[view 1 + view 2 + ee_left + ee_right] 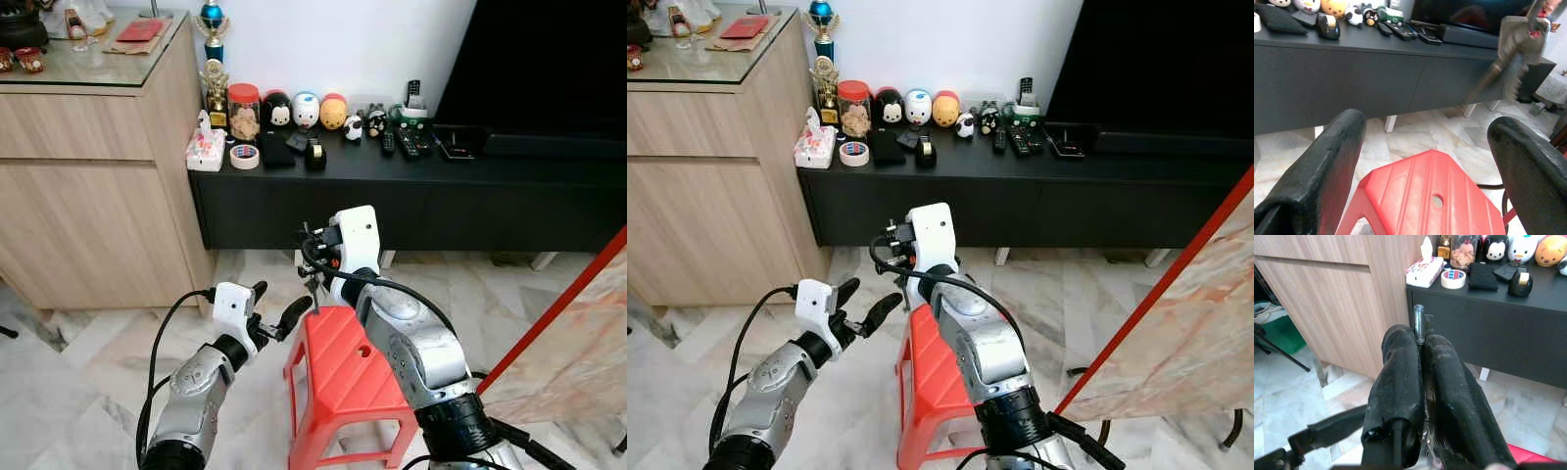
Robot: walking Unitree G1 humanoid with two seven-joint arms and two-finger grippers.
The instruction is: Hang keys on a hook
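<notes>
Right claw (312, 257) raised at frame centre, above the far edge of one red plastic stool (345, 370), fingers pressed together, pinching one bunch of keys (313, 285) dangling toward the stool top. Same pinch seen along the right wrist: both black fingers (1400, 377) closed on a metal piece. Left claw (276, 308) lower left of centre, spread wide, nothing between its fingers, just beside the stool's left edge, pointing at the hanging keys. Behind, across the upper frame, one long black bench (392, 171) carrying three round character figures, one tape roll (244, 157), one tissue pack (205, 150) and several remotes. One wooden cabinet (88, 186) at upper left.
</notes>
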